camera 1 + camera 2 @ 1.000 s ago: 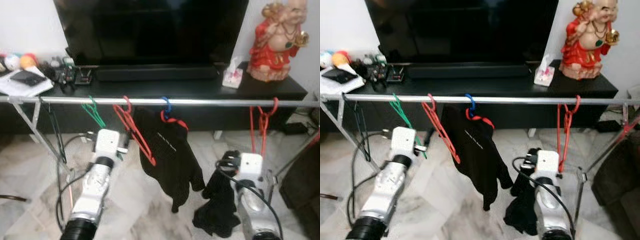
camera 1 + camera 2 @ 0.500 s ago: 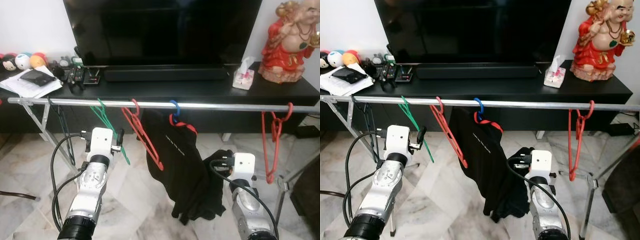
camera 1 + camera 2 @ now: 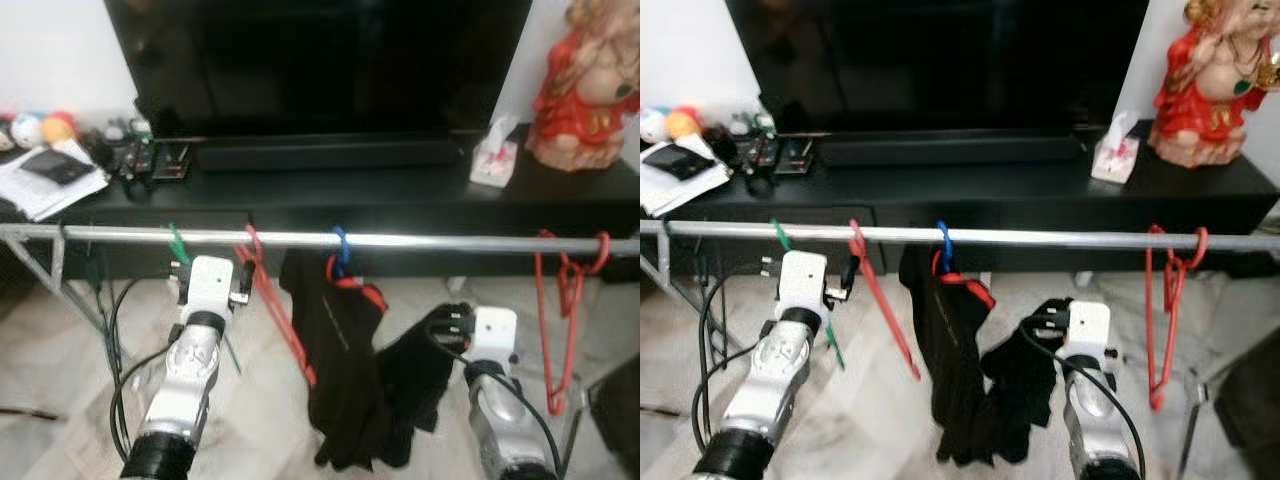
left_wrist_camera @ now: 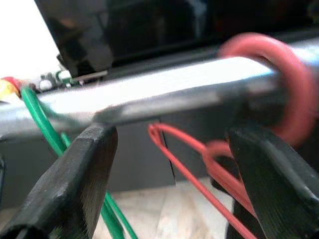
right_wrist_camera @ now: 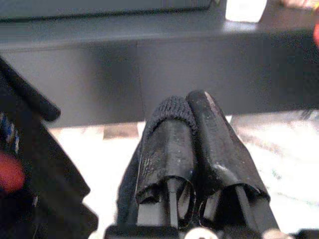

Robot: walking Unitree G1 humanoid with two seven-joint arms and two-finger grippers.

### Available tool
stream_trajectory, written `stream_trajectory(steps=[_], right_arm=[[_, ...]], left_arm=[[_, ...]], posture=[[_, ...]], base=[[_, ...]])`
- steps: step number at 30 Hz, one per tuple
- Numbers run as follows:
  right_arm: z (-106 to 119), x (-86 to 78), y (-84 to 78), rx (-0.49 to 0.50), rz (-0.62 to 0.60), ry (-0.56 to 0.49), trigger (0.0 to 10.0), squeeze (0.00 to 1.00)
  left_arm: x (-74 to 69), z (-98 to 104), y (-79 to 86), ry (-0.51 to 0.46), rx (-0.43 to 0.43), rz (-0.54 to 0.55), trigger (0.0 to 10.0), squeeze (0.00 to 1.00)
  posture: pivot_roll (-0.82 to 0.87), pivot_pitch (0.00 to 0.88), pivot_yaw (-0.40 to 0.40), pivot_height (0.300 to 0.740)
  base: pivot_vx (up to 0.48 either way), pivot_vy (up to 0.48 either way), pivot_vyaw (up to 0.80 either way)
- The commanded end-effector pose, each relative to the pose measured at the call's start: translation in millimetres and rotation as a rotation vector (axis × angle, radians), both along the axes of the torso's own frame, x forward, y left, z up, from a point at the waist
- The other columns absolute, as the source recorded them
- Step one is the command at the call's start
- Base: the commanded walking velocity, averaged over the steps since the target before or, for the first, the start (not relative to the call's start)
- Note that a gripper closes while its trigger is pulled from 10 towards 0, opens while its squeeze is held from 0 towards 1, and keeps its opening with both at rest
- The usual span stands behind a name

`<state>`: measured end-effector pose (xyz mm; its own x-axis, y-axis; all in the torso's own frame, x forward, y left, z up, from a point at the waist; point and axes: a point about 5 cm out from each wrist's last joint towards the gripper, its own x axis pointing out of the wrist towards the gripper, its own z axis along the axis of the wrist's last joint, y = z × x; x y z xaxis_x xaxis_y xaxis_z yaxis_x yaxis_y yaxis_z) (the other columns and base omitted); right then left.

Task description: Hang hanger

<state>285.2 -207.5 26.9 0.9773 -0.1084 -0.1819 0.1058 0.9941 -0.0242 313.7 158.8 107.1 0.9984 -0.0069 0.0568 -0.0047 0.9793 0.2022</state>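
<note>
While the silver rail (image 3: 420,241) is running level across the scene in front of the black TV table (image 3: 400,190), the red hanger (image 3: 275,300) is hanging from it by its hook, its long axis slanting down and away from the rail toward the black garment (image 3: 345,370). That garment is dangling from a blue hook (image 3: 339,247) on the rail, just beside the red hanger. On the other side of the red hanger, a green hanger (image 4: 42,124) is also hooked over the rail. Further along the rail, well apart from these, a second red hanger (image 3: 565,310) is hanging almost straight down.

The left gripper (image 4: 169,174) is sitting just below the rail, its jaws standing wide apart, with the green hanger by one finger and the red hanger's hook (image 4: 269,74) looping over the rail by the other; neither finger is touching the rail.

The right gripper (image 5: 194,144) is lower, beneath the rail and beside the black garment, with its jaws pressed together on a piece of black fabric (image 5: 172,112) that is wrapping over the fingertips.

A red figurine (image 3: 590,90) is standing on the table behind the rail.
</note>
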Motion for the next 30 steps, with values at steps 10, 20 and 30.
stream_trajectory(steps=[10,20,30], right_arm=[[1.2,-0.6,2.1,0.02,-0.008,-0.019,10.0,0.0],[2.3,1.7,3.9,0.005,0.005,-0.019,10.0,0.0],[1.5,1.8,2.9,0.006,0.0,-0.013,10.0,0.0]], left_arm=[[-21.9,16.1,4.2,-0.037,0.07,-0.059,10.0,0.0],[-50.6,24.9,-8.2,0.107,-0.001,-0.117,10.0,0.0],[-58.0,23.8,27.4,0.282,-0.054,-0.154,10.0,0.0]], posture=[[-0.15,0.023,0.025,0.74],[-0.14,0.024,0.027,0.74],[-0.12,0.033,0.025,0.74]], base=[[0.0,0.0,0.0],[0.0,0.0,0.0],[0.0,0.0,0.0]])
